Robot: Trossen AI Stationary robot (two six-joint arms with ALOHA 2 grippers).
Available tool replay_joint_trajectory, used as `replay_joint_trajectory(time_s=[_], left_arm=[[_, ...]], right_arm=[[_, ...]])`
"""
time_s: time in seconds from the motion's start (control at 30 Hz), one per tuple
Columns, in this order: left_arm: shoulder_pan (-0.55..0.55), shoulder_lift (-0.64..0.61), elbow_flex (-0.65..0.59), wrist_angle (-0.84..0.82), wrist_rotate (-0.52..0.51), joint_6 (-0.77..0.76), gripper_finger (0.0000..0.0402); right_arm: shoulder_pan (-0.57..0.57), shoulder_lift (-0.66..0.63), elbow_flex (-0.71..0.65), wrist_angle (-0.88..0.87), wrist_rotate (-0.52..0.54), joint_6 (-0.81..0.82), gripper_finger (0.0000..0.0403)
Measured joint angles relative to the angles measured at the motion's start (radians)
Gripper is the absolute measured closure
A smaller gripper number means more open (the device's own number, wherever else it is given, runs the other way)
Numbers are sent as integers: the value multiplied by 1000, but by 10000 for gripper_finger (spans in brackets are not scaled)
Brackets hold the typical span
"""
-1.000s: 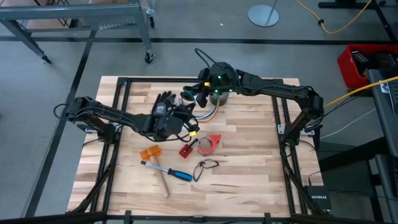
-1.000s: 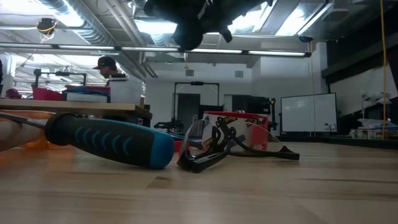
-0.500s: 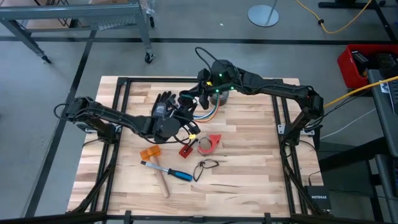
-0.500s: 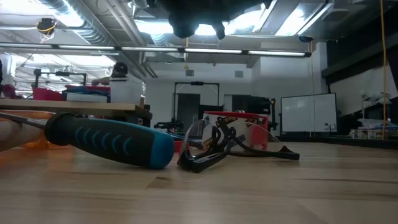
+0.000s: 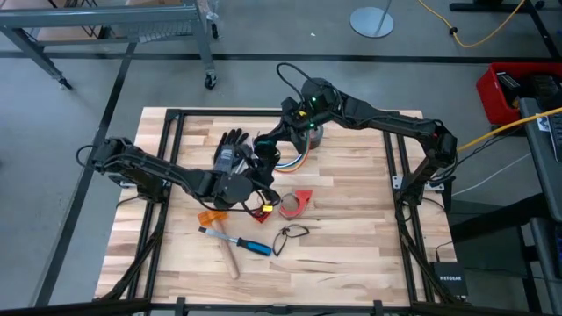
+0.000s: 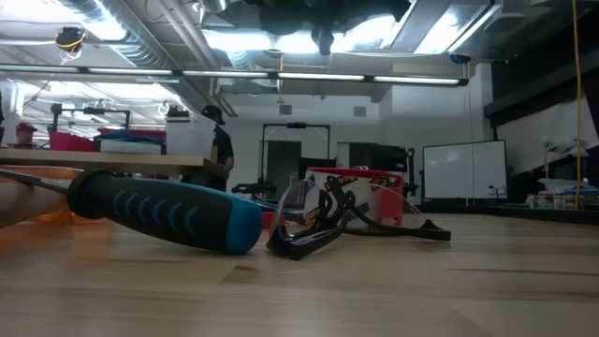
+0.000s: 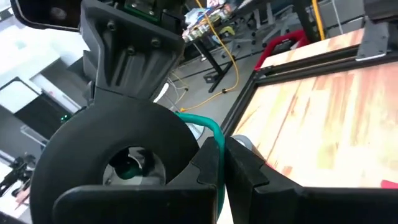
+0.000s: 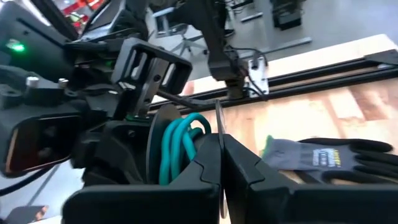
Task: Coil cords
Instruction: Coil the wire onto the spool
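The left pincer sits over the middle of the counter, its fingers pressed together; in its wrist view a teal strand runs between them, and the right wrist view shows teal loops beside that arm's shut fingers too. The right pincer hangs just beyond it, also closed, right next to the left. The cords, thin multicoloured wires, trail from there toward the far side of the counter, beside a dark knit glove with spread fingers. Near the pincers lie a red tape dispenser, a small orange block and a pair of black-framed glasses. A blue-gripped tool lies nearer the front edge. The pale wood planks toward the right and front edges are bare, framed by black rails.
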Motion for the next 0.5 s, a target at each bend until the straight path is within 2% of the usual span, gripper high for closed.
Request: replay_joint_trajectory(time_s=[0.33,0.5], left_arm=[[-42,0,0,-15,0,54,400],[-59,0,0,-18,-7,91,394]], right_arm=[[-5,0,0,-2,-130,18,401],[-9,0,0,-3,-146,26,401]])
